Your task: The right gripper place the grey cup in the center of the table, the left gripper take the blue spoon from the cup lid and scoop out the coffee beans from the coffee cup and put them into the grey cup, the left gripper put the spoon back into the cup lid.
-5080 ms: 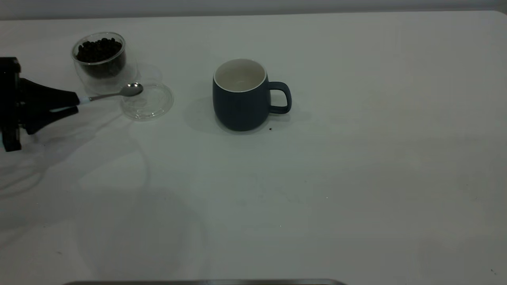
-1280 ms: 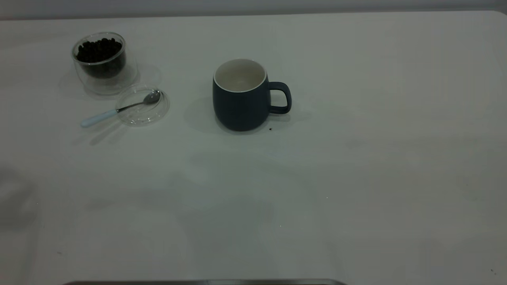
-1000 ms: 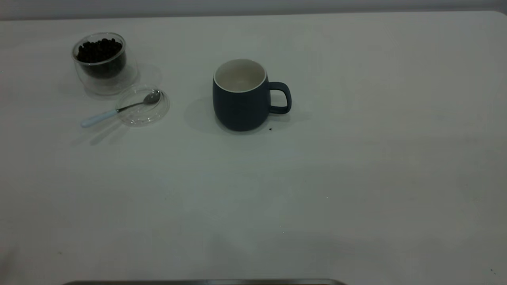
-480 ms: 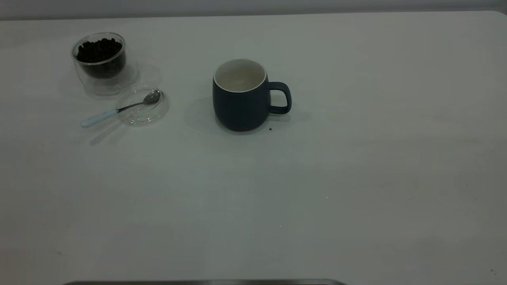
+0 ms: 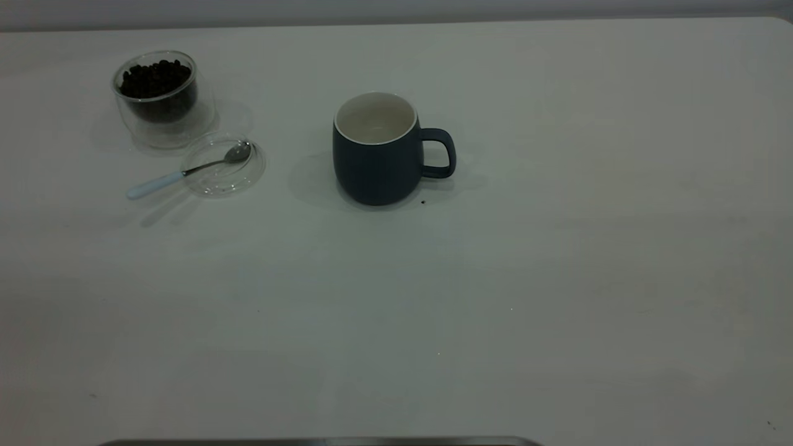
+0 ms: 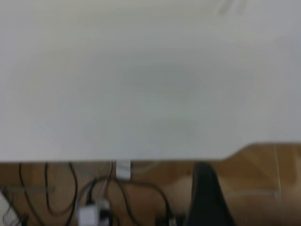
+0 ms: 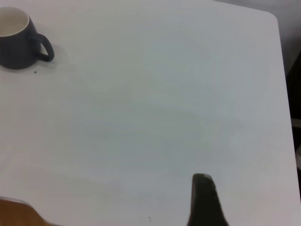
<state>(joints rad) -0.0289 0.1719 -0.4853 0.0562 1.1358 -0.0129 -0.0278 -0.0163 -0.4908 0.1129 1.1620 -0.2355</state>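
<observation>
Two parked arms, left pincer (image 6: 202, 197) and right pincer (image 7: 204, 202), spread impossible to tell, ought to steer clear of the pale-blue-handled metal spoon (image 5: 186, 171) resting in the clear round lid (image 5: 240, 182).

I seem to work in a robotics lab or test room, not a kitchen. The table (image 5: 557, 279) in front of my arms is wide, plain and white. It carries only a few set-out props: the grey cup (image 5: 378, 167), the coffee cup (image 5: 167, 127) with coffee beans (image 5: 155, 77), and the cup lid (image 5: 229, 184) with the blue spoon (image 5: 189, 170). All of them stand well away from my left gripper (image 6: 203, 202). Beyond the table's far edge there is only a bare grey surface (image 5: 396, 9). Below my left gripper, past the table's edge, lies a wooden floor (image 6: 263, 174). Loose black cables (image 6: 70, 181) and a white plug block (image 6: 89, 214) lie on it, which suits a wired-up rig.
</observation>
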